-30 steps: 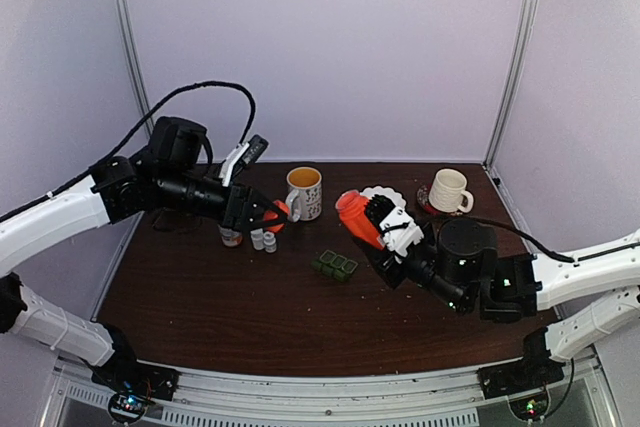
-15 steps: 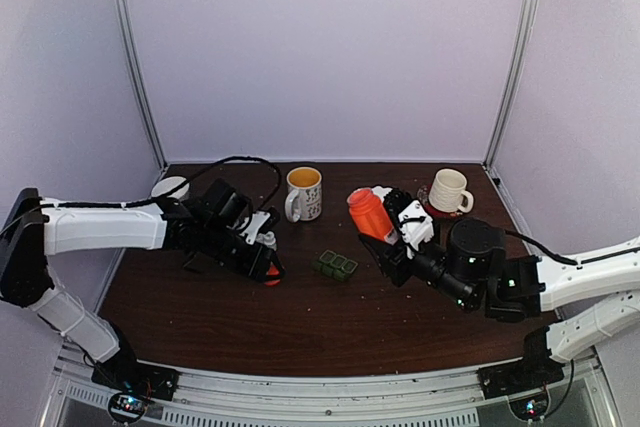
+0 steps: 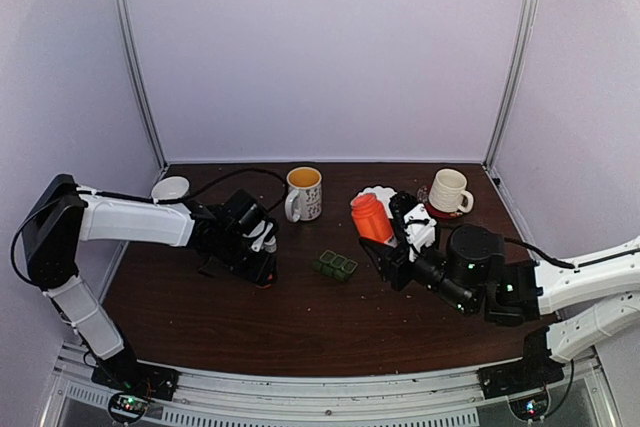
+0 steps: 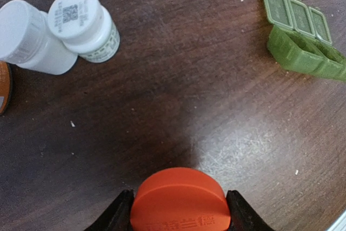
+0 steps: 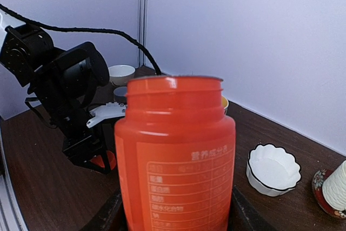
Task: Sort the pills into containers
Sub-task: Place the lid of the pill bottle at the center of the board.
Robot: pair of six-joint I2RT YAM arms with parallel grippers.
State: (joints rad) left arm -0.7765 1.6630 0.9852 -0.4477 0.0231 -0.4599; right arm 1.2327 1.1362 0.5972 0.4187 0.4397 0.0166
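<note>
My left gripper (image 4: 180, 209) is shut on a round orange cap (image 4: 180, 198) and sits low over the table (image 3: 300, 327); in the top view the left gripper (image 3: 262, 269) is left of the containers. The containers (image 4: 303, 44) are a green pill box with its lids open, also seen mid-table as the pill box (image 3: 334, 265). My right gripper (image 5: 175, 212) is shut on an uncapped orange bottle (image 5: 175, 155), held upright; in the top view this bottle (image 3: 372, 217) is right of the pill box. No pills are visible.
Two white bottles (image 4: 81, 25) stand near the left gripper. A yellow-lined mug (image 3: 304, 193), a white mug (image 3: 448, 190), a scalloped white dish (image 5: 273, 169) and a small white bowl (image 3: 171, 188) line the back of the table.
The left arm came down from beside the yellow-lined mug to low over the table, keeping the cap. The right gripper turned the orange bottle from tilted to upright.
</note>
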